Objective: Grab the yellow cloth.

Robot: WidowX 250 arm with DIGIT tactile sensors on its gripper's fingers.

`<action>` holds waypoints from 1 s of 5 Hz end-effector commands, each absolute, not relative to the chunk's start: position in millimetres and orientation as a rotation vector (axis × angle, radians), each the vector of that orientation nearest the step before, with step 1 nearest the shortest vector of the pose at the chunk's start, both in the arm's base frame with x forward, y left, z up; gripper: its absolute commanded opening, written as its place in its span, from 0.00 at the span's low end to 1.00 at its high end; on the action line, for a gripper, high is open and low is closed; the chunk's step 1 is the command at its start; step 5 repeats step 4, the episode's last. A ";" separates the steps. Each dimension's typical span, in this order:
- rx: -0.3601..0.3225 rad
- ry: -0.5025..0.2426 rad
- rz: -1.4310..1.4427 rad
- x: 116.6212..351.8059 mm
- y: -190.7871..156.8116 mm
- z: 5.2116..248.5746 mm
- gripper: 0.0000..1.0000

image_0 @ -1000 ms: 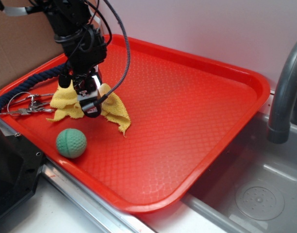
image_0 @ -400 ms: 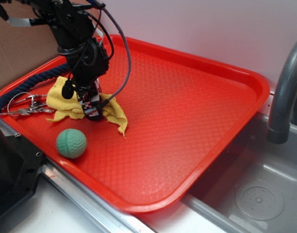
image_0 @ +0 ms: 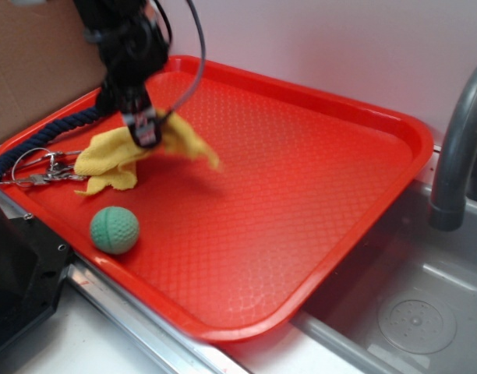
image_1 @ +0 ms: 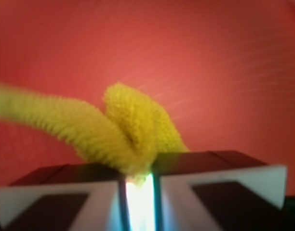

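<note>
The yellow cloth is a mustard terry rag at the back left of the red tray. My gripper is shut on a fold in its middle and holds that part above the tray. The cloth's right end hangs in the air, blurred. Its left part droops toward the tray. In the wrist view the cloth is pinched between my two fingers, bunched over red tray surface.
A green ball lies on the tray near its front left rim. A key ring with keys and a dark blue rope lie at the tray's left edge. A grey faucet and steel sink are at the right.
My gripper has risen from the tray with the cloth pinched in it. The cloth's middle and right end have lifted off the tray. The ball has not moved.
</note>
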State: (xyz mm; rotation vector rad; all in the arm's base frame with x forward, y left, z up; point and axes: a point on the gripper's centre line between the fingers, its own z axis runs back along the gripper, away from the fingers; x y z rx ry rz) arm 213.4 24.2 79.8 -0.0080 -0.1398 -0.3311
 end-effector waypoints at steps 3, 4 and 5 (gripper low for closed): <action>0.023 -0.128 0.151 206.9 48.1 269.2 0.00; 0.033 -0.114 0.156 205.8 45.8 272.4 0.00; 0.033 -0.114 0.156 205.8 45.8 272.4 0.00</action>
